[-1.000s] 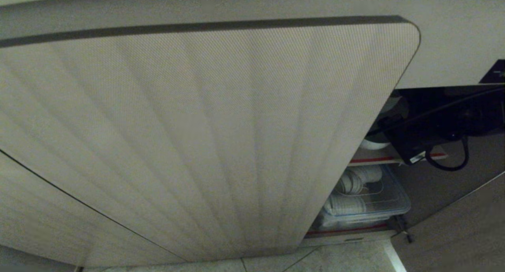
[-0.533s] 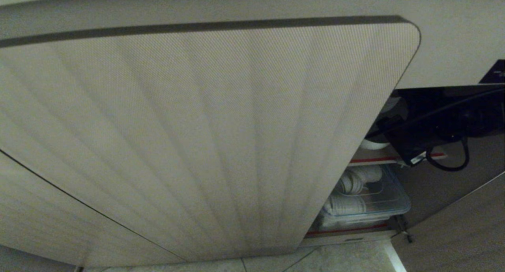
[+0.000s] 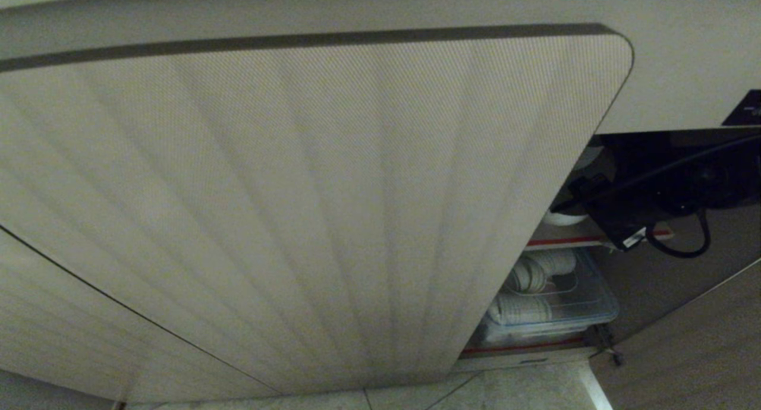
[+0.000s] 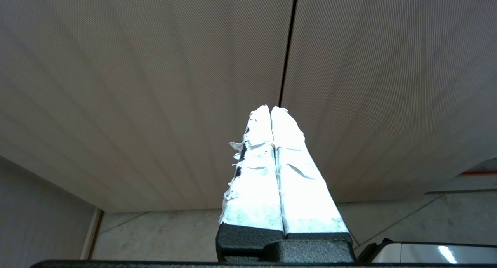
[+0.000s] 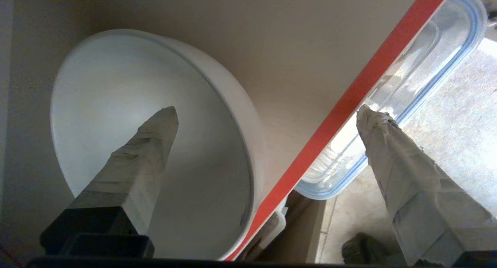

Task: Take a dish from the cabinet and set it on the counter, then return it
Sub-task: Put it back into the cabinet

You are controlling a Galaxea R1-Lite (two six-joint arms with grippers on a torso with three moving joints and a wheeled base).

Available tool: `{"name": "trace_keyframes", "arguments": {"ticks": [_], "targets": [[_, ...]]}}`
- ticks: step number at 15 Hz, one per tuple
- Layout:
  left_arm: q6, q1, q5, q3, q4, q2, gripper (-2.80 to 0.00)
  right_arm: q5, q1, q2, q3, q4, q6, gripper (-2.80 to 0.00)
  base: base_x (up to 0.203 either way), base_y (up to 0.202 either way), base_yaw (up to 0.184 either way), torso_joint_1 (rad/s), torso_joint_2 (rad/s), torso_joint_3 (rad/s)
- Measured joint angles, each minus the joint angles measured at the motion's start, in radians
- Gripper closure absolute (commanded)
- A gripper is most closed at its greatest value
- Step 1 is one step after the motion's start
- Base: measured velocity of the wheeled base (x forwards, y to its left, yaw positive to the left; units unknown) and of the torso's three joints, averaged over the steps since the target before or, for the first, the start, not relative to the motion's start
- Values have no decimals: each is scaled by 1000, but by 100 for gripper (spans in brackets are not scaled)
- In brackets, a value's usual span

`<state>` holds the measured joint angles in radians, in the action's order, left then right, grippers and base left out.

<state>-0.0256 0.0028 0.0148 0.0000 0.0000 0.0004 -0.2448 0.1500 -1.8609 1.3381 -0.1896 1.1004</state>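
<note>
The cabinet (image 3: pixel 297 220) has beige fluted doors, and its right side stands open. The dish (image 5: pixel 128 116), a white bowl, sits on the brown shelf just behind the shelf's red front edge (image 5: pixel 349 101). In the head view only a sliver of the dish (image 3: pixel 562 218) shows under my black right arm. My right gripper (image 5: pixel 267 109) is open and straddles the bowl's near wall. One taped finger (image 5: pixel 147 159) is over the bowl's hollow, the other (image 5: pixel 404 171) is out past the shelf edge. Neither visibly presses on the bowl. The counter's top is out of view.
A clear lidded container with a blue rim (image 5: pixel 411 85) holds white items on the level below the shelf (image 3: pixel 553 297). The open door panel (image 3: pixel 684 338) angles in at the right. My left gripper (image 4: pixel 270 109) is parked, shut, facing the closed fluted doors above the tiled floor (image 4: pixel 155 237).
The right arm has barely shifted inside the cabinet opening; nothing else differs.
</note>
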Motion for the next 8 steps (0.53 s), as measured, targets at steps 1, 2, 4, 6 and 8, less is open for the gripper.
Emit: {"name": "trace_keyframes", "arguments": {"ticks": [1,2,4,6,8], "targets": [[0,0,0,0,0,0,0,-9,0,0,-6,2,-14,-280,0,0,0,0,0,0],[0,0,0,0,0,0,0,-14,0,0,-11,13,-18,-280,0,0,0,0,0,0],[0,0,0,0,0,0,0,-16,0,2,-18,32,-38,-280,0,0,0,0,0,0],[0,0,0,0,0,0,0,-18,0,3,-19,40,-58,-280,0,0,0,0,0,0],[0,0,0,0,0,0,0,-18,0,4,-20,64,-75,-280,0,0,0,0,0,0]]}}
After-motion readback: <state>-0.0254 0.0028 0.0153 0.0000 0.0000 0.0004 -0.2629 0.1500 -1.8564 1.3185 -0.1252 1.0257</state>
